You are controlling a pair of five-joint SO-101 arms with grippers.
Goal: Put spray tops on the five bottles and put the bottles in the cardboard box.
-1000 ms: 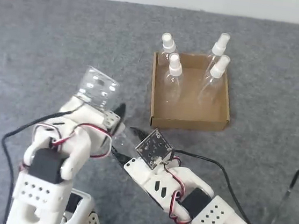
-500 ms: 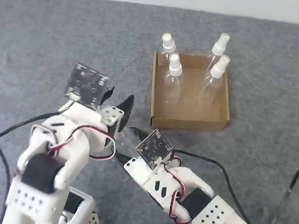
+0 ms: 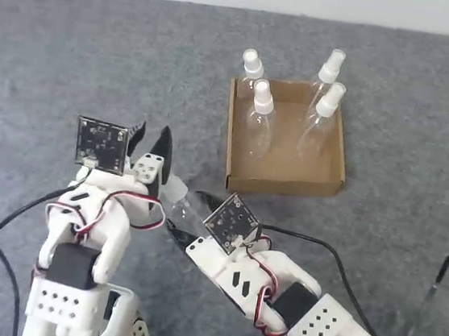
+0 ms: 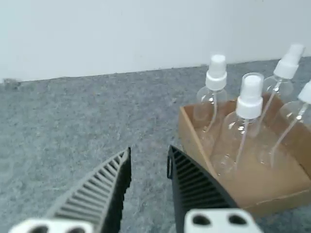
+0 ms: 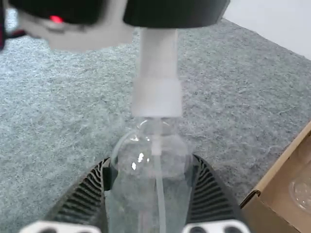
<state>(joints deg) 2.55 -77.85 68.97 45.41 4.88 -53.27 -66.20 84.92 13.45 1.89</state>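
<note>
My right gripper (image 3: 188,212) is shut on a clear bottle (image 3: 180,208) lying tilted just above the grey mat; its jaws press both sides of the bottle (image 5: 148,170). A white spray top (image 5: 156,92) sits on the neck, pointing toward the left arm (image 5: 121,14). My left gripper (image 3: 154,132) stands open and holds nothing, just left of that top (image 3: 175,186). From the left wrist, its gripper (image 4: 148,153) faces open carpet, with the cardboard box (image 4: 194,138) off to the right. The box (image 3: 284,180) holds several upright capped bottles (image 3: 261,107).
Grey carpet covers the table up to a pale wall at the far edge. A thin black cable (image 3: 427,298) lies at the right. The arms' white bases (image 3: 71,305) fill the near edge. Open carpet spreads left of the box.
My left gripper has drawn back from the spray top, swung left and closed a little. The right gripper and its bottle stayed put, with the top left on the neck.
</note>
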